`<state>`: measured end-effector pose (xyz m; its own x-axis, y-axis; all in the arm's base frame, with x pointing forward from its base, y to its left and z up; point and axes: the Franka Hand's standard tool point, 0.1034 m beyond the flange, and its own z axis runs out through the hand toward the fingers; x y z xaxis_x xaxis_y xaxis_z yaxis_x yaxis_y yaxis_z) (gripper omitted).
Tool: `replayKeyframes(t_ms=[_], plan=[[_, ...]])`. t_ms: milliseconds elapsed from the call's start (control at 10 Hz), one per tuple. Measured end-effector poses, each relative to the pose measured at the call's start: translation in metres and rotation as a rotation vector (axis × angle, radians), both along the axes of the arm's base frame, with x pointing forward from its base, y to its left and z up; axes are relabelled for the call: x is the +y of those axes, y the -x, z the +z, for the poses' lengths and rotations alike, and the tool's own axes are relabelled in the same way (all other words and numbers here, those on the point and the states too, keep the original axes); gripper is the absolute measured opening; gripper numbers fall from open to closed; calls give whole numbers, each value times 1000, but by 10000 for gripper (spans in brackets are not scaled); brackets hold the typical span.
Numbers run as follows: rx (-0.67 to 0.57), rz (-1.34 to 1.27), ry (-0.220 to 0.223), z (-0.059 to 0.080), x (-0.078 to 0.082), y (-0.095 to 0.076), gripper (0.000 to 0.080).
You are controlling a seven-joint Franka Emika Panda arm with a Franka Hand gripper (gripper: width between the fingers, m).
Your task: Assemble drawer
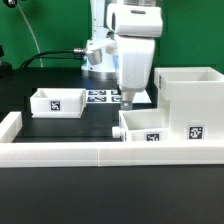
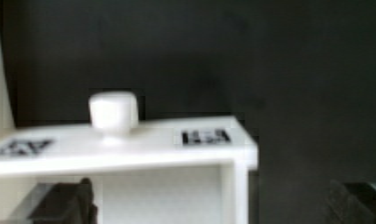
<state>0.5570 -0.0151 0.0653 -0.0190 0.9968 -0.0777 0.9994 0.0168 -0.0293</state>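
Drawer housing, tall white plastic cube [image 1: 188,100]: on black desk [image 1: 75,128], exterior view's right.
Small white open-top trays: far tray [image 1: 57,101] left; near tray [image 1: 143,124] just beside housing.
Gripper [image 1: 128,100]: released, over near tray.

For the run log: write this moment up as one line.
gripper: open, over tray | housing: upright, beside that tray | other tray: apart, untouched

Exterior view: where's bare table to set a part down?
The best patch is the black table between the left tray and the front tray, with the border wall in front and the marker board behind. The exterior view's right is crowded: the end effector, front tray and housing sit close together.
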Motion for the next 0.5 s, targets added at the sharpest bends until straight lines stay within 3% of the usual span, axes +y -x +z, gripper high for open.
replayKeyframes(t_ms=[300, 500], plan=[[19, 60, -10, -7, -41, 4, 649], [34, 62, -36, -17, -55, 6, 649]])
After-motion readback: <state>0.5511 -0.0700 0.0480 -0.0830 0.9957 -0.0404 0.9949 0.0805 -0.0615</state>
